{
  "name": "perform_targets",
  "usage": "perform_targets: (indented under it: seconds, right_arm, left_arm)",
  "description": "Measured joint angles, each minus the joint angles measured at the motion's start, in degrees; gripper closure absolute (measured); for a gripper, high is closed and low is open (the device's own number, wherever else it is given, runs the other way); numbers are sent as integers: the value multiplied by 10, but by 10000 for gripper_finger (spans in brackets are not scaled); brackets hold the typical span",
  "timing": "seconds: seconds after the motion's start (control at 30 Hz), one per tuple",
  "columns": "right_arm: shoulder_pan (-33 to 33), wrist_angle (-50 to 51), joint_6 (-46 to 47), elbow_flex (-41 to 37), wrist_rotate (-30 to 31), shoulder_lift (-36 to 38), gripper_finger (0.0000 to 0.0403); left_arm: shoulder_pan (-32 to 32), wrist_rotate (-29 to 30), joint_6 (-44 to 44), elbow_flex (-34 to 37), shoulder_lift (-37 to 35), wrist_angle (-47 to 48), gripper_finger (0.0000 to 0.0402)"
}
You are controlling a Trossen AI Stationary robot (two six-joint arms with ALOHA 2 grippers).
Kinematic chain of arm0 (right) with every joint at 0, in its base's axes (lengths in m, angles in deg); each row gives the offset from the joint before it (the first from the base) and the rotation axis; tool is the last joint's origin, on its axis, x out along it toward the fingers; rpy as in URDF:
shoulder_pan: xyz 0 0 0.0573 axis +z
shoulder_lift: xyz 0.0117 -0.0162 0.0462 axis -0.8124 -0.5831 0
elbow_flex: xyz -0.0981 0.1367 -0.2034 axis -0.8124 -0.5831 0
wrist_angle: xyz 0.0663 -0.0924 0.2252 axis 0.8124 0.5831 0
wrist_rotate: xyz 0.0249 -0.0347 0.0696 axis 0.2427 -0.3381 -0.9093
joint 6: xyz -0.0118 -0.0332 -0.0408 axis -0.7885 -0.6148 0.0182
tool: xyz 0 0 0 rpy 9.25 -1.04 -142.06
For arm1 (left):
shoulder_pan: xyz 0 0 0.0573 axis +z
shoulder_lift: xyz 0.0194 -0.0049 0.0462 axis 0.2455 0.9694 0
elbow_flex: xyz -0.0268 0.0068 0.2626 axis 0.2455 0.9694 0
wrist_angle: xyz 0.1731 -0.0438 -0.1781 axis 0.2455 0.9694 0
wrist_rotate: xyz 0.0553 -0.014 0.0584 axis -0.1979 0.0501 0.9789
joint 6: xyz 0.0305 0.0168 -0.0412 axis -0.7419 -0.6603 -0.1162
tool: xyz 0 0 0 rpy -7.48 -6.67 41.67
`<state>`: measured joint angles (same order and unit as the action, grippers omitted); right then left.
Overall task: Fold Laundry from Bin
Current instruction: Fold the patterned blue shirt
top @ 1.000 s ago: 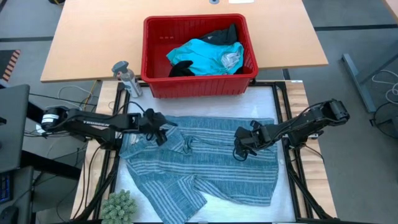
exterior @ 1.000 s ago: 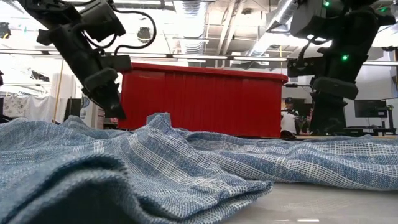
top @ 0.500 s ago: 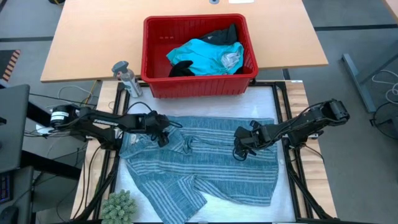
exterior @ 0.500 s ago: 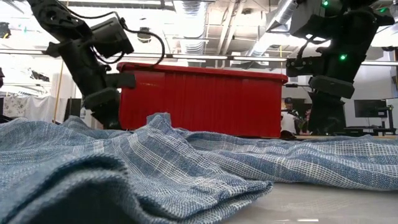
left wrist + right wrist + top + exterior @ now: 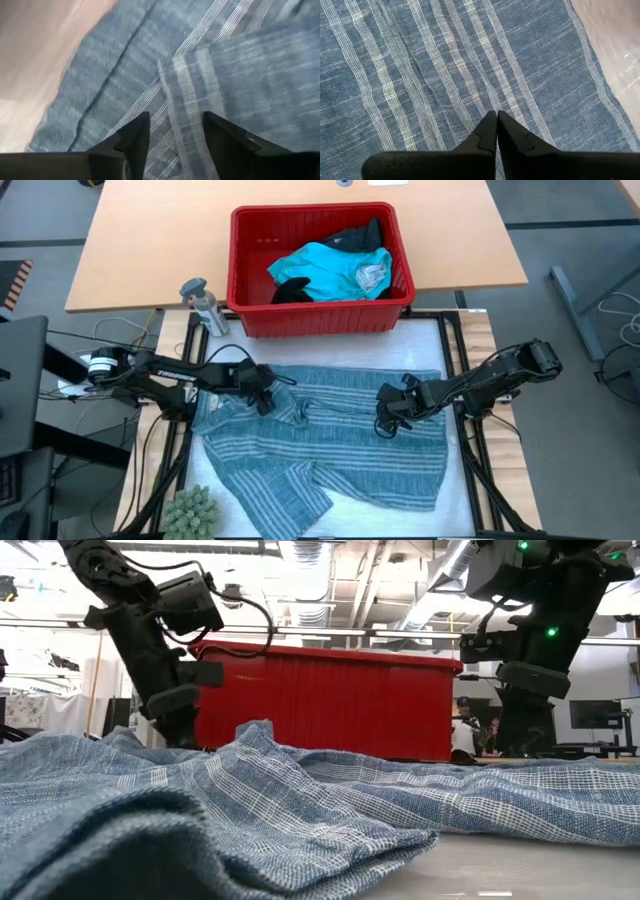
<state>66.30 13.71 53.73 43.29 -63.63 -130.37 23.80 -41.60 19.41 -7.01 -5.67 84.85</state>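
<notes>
1. The blue-grey striped garment [image 5: 320, 435] lies spread on the white mat [image 5: 425, 340] at the near part of the table, just in front of the red bin [image 5: 320, 315]. It is not yet folded.
2. Its long axis runs across the mat, from the left edge toward the right edge. The stripes run mostly the same way. A bunched flap points toward the near left corner, beside a small green plant [image 5: 190, 513].
3. The left gripper [image 5: 262, 388] sits low on the far left part of the garment, where the cloth is rucked into folds. In its wrist view the fingers [image 5: 132, 137] stand apart with a raised pleat of striped cloth between them; they are not closed on it.
4. The right gripper [image 5: 388, 418] rests on the right half of the garment, well apart from the left one. Its fingers [image 5: 490, 132] are pressed together, tips down on flat cloth. Whether a pinch of fabric is caught between them cannot be told.
5. The coming move likely turns on the left side: the pleat lies straight ahead of the open fingers, so closing there would take the cloth. The left arm is the nearer one to that wrinkled edge.
6. The turquoise garment [image 5: 325, 268] and black garments [image 5: 355, 235] remain in the bin. A small grey bottle [image 5: 202, 302] stands just beside the bin's left wall.
</notes>
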Motion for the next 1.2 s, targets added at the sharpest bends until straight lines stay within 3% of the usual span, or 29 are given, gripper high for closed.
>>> perform_targets:
  seconds: [0.27,0.37,0.5,0.7,0.97,1.2]
  right_arm:
    - [0,0,1,0,0,0,362]
    - [0,0,1,0,0,0,362]
    - [0,0,1,0,0,0,362]
    - [0,0,1,0,0,0,362]
    - [2,0,1,0,0,0,362]
    - [11,0,1,0,1,0,362]
  left_arm:
    - [-1,-19,-13,-10,1,3,332]
    - [-1,7,-12,-10,1,4,368]
    - [0,15,-1,-15,-9,43,384]
    - [-9,10,-14,-89,-22,227,320]
    - [1,-75,-28,-95,-23,209,186]
    - [25,-61,-28,-95,-23,225,168]
